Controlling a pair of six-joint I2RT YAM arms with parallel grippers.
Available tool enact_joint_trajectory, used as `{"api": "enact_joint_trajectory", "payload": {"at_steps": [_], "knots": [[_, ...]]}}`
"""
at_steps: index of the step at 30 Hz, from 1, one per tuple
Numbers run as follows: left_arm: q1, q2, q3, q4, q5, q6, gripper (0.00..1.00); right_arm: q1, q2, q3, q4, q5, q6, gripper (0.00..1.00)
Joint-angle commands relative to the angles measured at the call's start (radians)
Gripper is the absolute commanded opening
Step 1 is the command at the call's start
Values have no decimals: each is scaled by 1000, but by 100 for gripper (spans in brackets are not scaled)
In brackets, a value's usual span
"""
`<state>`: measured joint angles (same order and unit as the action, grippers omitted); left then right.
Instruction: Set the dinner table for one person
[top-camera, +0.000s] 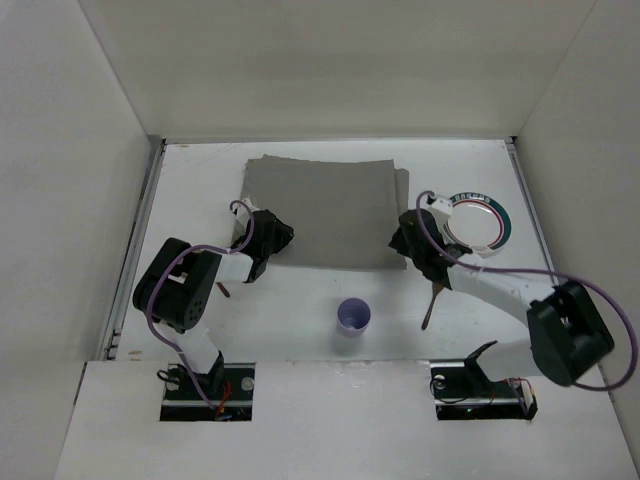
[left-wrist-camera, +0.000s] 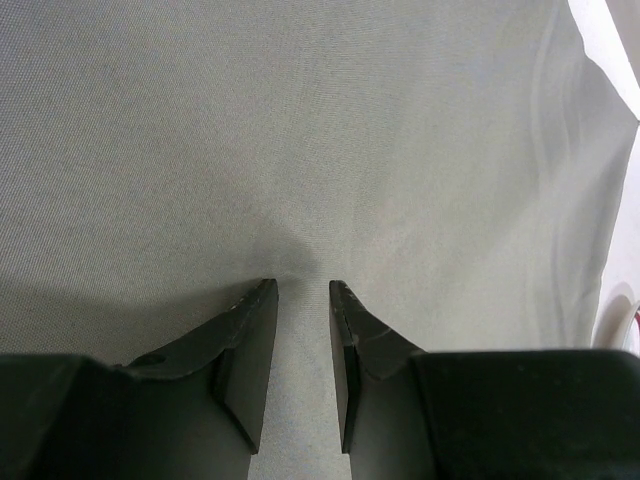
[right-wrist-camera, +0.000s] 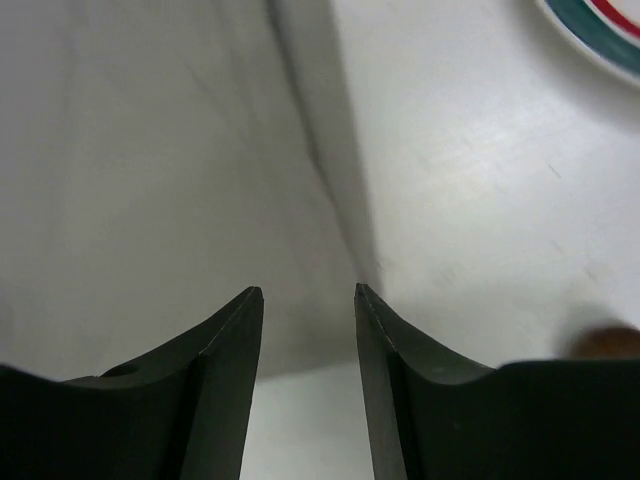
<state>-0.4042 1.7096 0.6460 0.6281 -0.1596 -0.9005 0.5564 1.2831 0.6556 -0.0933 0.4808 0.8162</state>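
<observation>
Shows the white bench across mid-frame, with a grey mat at upper centre. Finds the left pincer released over the mat's lower-left corner and the right pincer released at its right edge. Close by: plate at frame right, purple cup lower centre, brown utensil under the right arm.

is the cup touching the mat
Apart. The top view shows a strip of bare table between the cup and the mat's near edge.
</observation>
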Motion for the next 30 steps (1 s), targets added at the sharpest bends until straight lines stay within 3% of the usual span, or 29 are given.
{"api": "enact_joint_trajectory", "payload": {"at_steps": [1,5,12,17,26,30], "knots": [[11,-4,-37,-25,-14,-3,26,-28,166,203,171,-22,-185,47],[18,-27,-51,-22,-15,-3,26,-135,373,343,159,-53,-128,51],[18,-21,-54,-5,-9,-5,26,-178,516,450,98,-86,-160,48],[21,-21,-54,-5,-9,-6,26,-184,532,443,99,-172,-146,42],[20,-15,-51,-5,-9,-6,26,-189,467,398,119,-171,-147,48],[23,-21,-55,-5,-11,-6,26,-186,427,377,141,-78,-163,50]]}}
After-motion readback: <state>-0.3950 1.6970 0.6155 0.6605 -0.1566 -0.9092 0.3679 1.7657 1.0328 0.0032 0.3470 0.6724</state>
